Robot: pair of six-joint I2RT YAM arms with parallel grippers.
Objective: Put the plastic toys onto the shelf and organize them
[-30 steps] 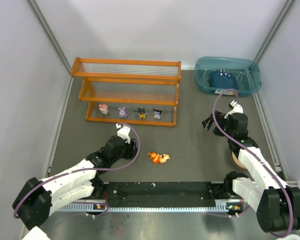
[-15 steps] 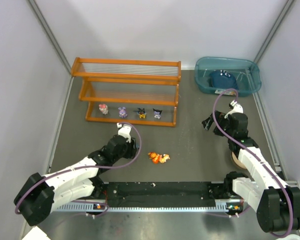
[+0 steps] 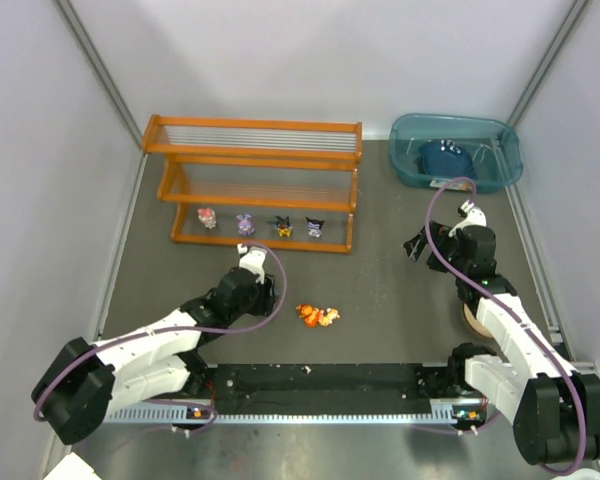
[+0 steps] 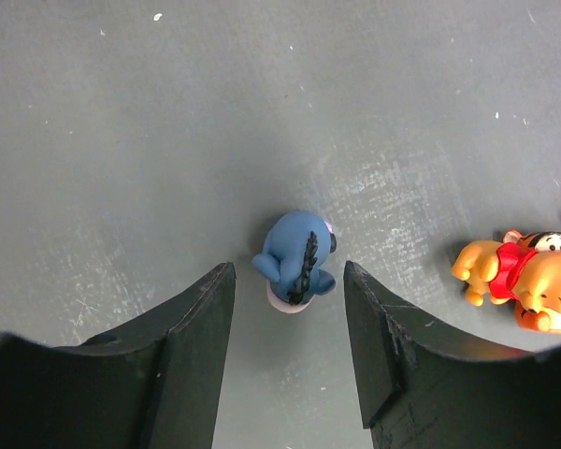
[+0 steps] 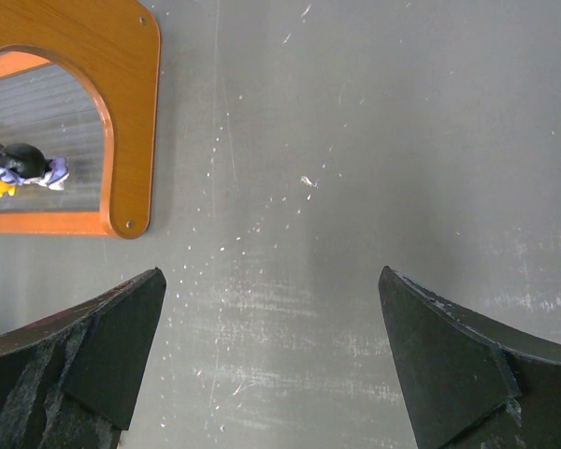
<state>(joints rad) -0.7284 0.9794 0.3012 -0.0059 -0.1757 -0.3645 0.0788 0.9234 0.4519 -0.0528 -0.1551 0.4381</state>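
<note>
My left gripper (image 4: 288, 279) stands half open, fingers on either side of the blue toy (image 4: 295, 256) at lower centre, not touching it. My right gripper (image 5: 269, 276) is wide open and holds nothing. Four toys (image 3: 245, 224) stand on the lowest tier of the shelf (image 3: 252, 150), upper left.

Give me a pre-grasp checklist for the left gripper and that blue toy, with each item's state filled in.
1. The blue figurine sits centred between the jaws of the left gripper: ok.
2. Jaws open and not touching it: ok.
3. The orange toys lie apart from the grasp: ok, off to one side.
4. Figurine standing upright: cannot tell.
5. Free room on the shelf: ok, upper tiers show nothing; four toys line the bottom tier.
6. The right gripper is out of the way: ok, open over bare table by the shelf's end.
</note>
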